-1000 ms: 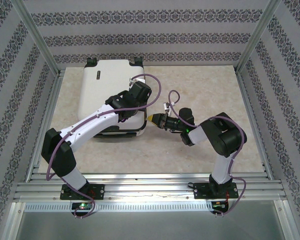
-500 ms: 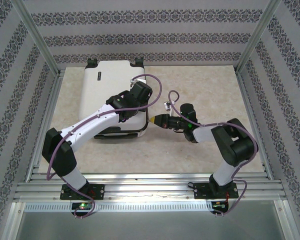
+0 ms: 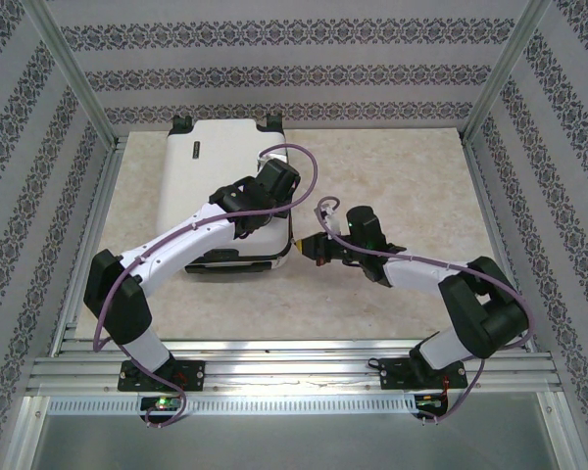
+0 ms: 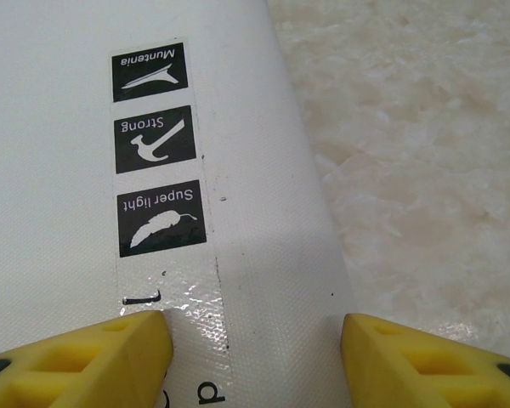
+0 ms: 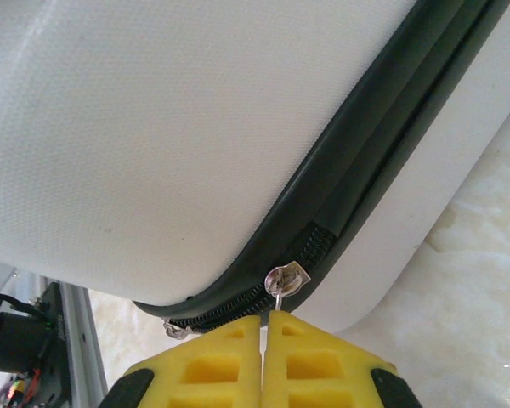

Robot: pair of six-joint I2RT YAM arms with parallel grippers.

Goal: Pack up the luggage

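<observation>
The white luggage (image 3: 216, 162) lies closed at the far left of the table (image 3: 402, 176). The left gripper (image 4: 255, 340) sits over its right edge, fingers apart (touching or not, I can't tell). The right gripper (image 5: 262, 327) is pinched on the zipper pull (image 5: 286, 280).

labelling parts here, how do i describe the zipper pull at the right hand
Start at the white luggage and follow its black zipper track to the rounded corner by the right hand. The zipper pull is the silver slider whose tab is pinched in that hand's shut yellow tips; a second slider sits free further along.
</observation>
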